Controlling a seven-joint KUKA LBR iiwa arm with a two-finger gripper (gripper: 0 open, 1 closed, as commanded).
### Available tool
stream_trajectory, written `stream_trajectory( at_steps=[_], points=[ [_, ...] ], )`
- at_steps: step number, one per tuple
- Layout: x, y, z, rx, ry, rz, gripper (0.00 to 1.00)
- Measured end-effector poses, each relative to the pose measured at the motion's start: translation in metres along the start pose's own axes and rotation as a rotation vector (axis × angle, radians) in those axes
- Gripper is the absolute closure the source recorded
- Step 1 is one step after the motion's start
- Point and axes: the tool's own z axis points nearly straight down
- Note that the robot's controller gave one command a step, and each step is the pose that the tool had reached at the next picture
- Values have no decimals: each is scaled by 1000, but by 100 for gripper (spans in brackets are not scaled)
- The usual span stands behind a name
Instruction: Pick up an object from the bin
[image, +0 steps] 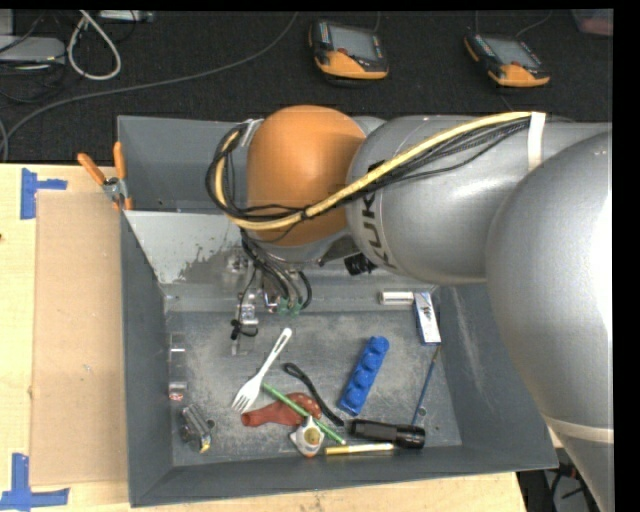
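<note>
My gripper (246, 322) hangs below the orange wrist cover over the back left part of the bin floor, with nothing visibly in it. Just to its lower right lies a white plastic fork (262, 372), handle toward the gripper and tines toward the front. A blue ridged block (363, 375) lies further right. A thin black cord (302, 383) curls between the fork and the block.
Along the front lie a red flat piece (276, 414), a green stick (305, 410), a small white roll (308, 438), a yellow pencil (358, 450) and a black flashlight (388, 433). A white-and-blue tube (427, 318) and a silver cylinder (396, 297) lie at the back right. A small dark clip (195, 427) is front left.
</note>
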Motion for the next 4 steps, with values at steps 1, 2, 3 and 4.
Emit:
stream_trajectory(
  at_steps=[1,2,3,4],
  points=[
    [-2,-1,-5,-1,-7,5,0],
    [-9,-37,58,-1,-12,-318,0],
    [-5,-70,61,-1,-6,-388,0],
    [10,-74,68,0,-5,-670,0]
  ],
)
